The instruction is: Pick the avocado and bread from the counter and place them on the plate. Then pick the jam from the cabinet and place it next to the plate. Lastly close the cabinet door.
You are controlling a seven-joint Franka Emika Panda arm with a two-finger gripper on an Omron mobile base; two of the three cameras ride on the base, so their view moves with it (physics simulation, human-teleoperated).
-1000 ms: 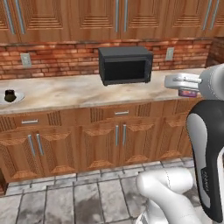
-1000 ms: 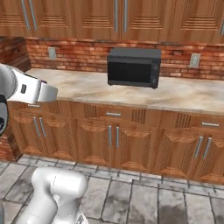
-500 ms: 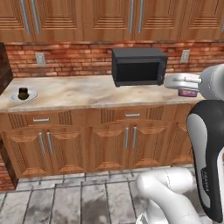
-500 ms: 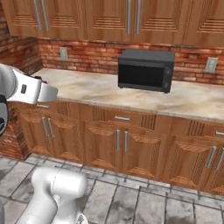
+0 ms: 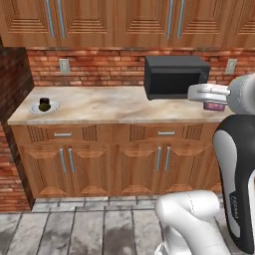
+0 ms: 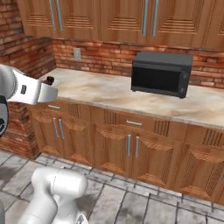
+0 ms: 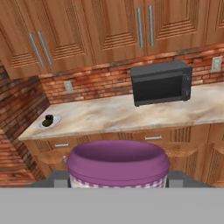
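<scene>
Down at the far left end of the counter (image 5: 109, 107) sits the plate (image 5: 36, 107), white and shallow, with a small dark round item on it. From here I can't tell whether it's the avocado, the bread or both; the hand view shows two dark lumps close together on the plate (image 7: 54, 121), but they're too small to name.

The gripper (image 5: 215, 99) is up at the right side of the left base view, in front of the microwave (image 5: 175, 77), and it's clamped on the jam (image 7: 118, 162), a jar with a purple lid and a checked band under it. In the hand view the jar sits right between the fingers, lid facing the camera, so the grip looks solid.

The thing that matters for the next move: the plate lies well off to the gripper's left, past the microwave, with a long stretch of bare counter in between. So the jam has to travel left along the counter and come down just beside the plate, not on it. My guess is the open counter on the plate's right side is the easy landing spot, since the brick wall (image 5: 15, 79) boxes in the left.

All the upper cabinet doors (image 5: 114, 22) I can see look shut, so I can't tell which one needs closing.
</scene>
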